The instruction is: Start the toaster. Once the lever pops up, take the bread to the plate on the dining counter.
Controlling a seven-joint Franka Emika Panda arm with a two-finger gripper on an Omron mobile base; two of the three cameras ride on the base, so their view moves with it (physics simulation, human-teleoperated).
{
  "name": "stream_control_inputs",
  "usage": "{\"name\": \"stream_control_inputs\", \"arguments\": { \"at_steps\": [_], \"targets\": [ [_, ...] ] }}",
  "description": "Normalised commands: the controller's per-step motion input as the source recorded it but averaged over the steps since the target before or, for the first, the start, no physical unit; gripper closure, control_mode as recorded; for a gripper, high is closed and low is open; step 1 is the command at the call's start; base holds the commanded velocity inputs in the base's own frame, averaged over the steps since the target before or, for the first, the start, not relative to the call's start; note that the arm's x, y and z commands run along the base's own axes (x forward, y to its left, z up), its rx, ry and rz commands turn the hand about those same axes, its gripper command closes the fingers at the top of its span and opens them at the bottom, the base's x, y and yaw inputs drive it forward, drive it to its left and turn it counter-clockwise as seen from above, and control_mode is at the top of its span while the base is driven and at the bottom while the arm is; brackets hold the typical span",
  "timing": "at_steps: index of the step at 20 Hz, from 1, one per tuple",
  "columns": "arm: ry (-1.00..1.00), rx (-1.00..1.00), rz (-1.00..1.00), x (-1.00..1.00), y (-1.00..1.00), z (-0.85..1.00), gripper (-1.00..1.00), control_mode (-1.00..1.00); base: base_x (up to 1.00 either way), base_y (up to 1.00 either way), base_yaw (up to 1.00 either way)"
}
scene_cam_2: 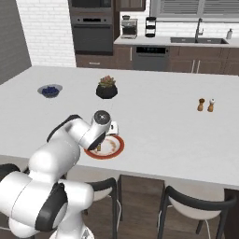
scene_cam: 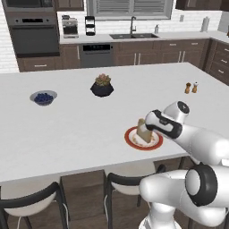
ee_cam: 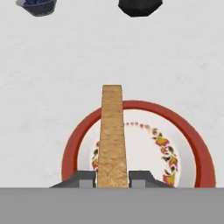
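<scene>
The bread [ee_cam: 112, 131], a tan slice seen edge-on in the hand view, stands upright between my fingertips. My gripper [ee_cam: 112, 177] is shut on it. Right beneath lies the plate [ee_cam: 70, 148], red-rimmed with a flowered pale centre, on the white dining counter [scene_cam: 67, 129] near its front edge. From the left base, the bread [scene_cam: 143, 129] stands on edge at the plate [scene_cam: 134, 142], with the gripper [scene_cam: 150, 129] at its right side. I cannot tell whether the slice touches the plate. In the right base view my hand [scene_cam_2: 100, 147] covers only part of the plate [scene_cam_2: 117, 148]. The toaster is out of view.
A grey bowl of blueberries [scene_cam: 43, 97] sits at the counter's left and a black pot with a plant [scene_cam: 102, 86] at mid-counter. Two small shakers [scene_cam: 191, 87] stand to the right. Dark chairs [scene_cam: 27, 205] [scene_cam: 129, 179] are tucked under the front edge.
</scene>
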Motion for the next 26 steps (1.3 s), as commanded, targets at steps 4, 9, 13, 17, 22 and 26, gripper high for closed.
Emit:
{"name": "stream_control_inputs", "arguments": {
  "at_steps": [4, 9, 13, 17, 22, 26],
  "targets": [
    [0.0, 0.0, 0.0, 0.08, 0.03, -0.07, 1.0, -1.0, 0.0, 0.0, 0.0],
    [0.0, 0.01, 0.01, 0.0, 0.13, 0.0, 1.0, -1.0, 0.0, 0.0, 0.0],
    [0.01, 0.02, 0.03, 0.13, 0.09, 0.0, 1.0, -1.0, 0.0, 0.0, 0.0],
    [0.05, 0.03, 0.03, 0.09, 0.12, -0.08, 1.0, -1.0, 0.0, 0.0, 0.0],
    [0.13, 0.04, 0.05, 0.09, 0.03, -0.17, 1.0, -1.0, 0.0, 0.0, 0.0],
    [0.1, 0.06, 0.06, 0.18, 0.0, -0.09, 1.0, -1.0, 0.0, 0.0, 0.0]
  ]
}}
